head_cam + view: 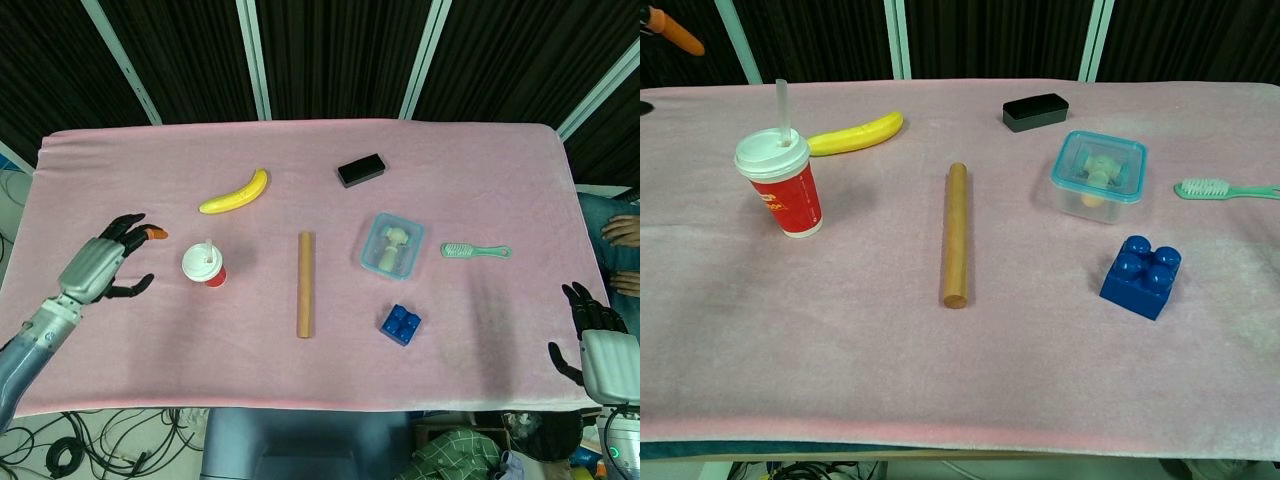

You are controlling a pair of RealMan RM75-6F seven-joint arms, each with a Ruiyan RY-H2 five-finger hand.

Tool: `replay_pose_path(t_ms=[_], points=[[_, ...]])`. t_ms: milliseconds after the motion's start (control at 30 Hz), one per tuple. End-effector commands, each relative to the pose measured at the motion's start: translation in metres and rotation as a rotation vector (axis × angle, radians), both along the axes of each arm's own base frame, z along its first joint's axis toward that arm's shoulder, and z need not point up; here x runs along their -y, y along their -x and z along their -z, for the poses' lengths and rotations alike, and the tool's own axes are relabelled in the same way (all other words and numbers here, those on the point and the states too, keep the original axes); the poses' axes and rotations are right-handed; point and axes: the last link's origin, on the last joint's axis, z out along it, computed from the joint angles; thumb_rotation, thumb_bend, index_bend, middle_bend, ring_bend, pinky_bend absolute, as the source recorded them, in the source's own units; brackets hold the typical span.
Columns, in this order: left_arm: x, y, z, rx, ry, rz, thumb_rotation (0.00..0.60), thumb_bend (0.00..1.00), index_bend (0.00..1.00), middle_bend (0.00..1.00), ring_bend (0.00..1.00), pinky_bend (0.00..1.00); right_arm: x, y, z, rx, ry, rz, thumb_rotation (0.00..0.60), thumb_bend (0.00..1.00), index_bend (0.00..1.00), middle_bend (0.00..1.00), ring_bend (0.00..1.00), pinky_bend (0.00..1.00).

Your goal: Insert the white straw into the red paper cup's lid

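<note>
In the head view the white straw [209, 247] stands in the lid of the red paper cup [204, 266], so I judge the insertion done and the step in hand to be the release and clearing away. The left hand [100, 268] hangs left of the cup, well apart from it, fingers spread and holding nothing; the right hand [598, 345] sits far right of the cup at the table [470, 160] edge, fingers apart and empty. Little seems left to do beyond keeping both hands away so the cup is not knocked. Counted here: one cup, one straw, one banana [235, 192] behind the cup, one wooden dowel [304, 284] to its right, then one black box [361, 170], one lidded plastic container [392, 244], one green toothbrush [475, 251] and one blue building brick [400, 324]. In the chest view the straw [783, 108] rises upright through the white lid [771, 154], the cup [785, 196] standing upright on the pink cloth; only an orange fingertip [672, 30] of the left hand shows, up and left of the cup. The same single items appear.
</note>
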Motion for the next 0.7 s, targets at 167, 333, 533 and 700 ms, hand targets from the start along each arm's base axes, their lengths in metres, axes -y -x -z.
replay_pose_path(t_ms=[167, 333, 533, 700], points=[[0.116, 0.019, -0.037, -0.103, -0.298, -0.098, 0.6, 0.37, 0.21, 0.16, 0.0, 0.01, 0.0, 0.0, 0.0, 0.004, -0.003, -0.001, 0.6, 0.26, 0.07, 0.05, 0.18, 0.2], [0.146, 0.034, -0.05, -0.076, -0.349, -0.161, 0.6, 0.37, 0.21, 0.15, 0.0, 0.01, 0.0, -0.001, 0.0, 0.005, -0.002, -0.005, 0.6, 0.26, 0.07, 0.05, 0.18, 0.2], [0.153, 0.054, -0.056, -0.088, -0.328, -0.271, 0.6, 0.37, 0.22, 0.15, 0.0, 0.01, 0.0, -0.002, 0.0, 0.008, -0.002, -0.006, 0.6, 0.26, 0.07, 0.05, 0.18, 0.2], [0.147, 0.056, -0.056, -0.106, -0.311, -0.283, 0.6, 0.37, 0.22, 0.15, 0.0, 0.01, -0.001, -0.002, 0.0, 0.007, -0.002, -0.007, 0.6, 0.26, 0.07, 0.05, 0.18, 0.2]])
